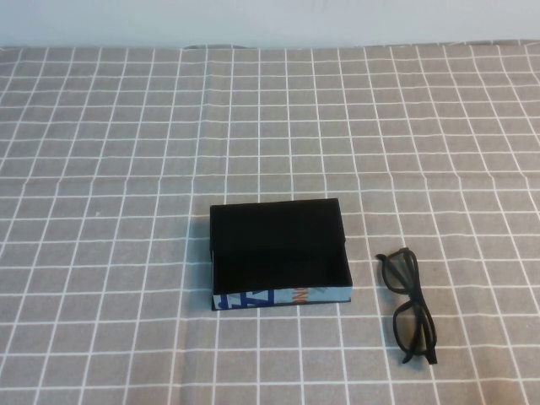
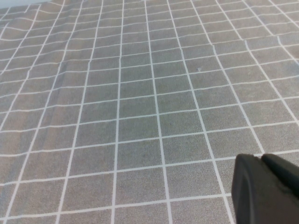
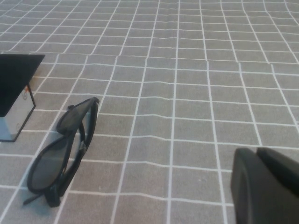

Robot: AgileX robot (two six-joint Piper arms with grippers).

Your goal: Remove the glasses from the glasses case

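Lying folded beside the glasses case (image 1: 279, 253), the glasses (image 1: 410, 305); left gripper (image 2: 266, 189) and right gripper (image 3: 264, 184) cropped, finger state unclear.

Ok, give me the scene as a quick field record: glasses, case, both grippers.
glasses: out of the case, folded, lying on the cloth to its right, apart from it
glasses case: open, black interior, nothing visible inside
left gripper: only in its wrist view, over bare cloth
right gripper: only in its wrist view, near the glasses

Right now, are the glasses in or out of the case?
Out. The glasses lie folded on the checked cloth, right of the open glasses case, apart from it. Neither gripper shows in the high view.
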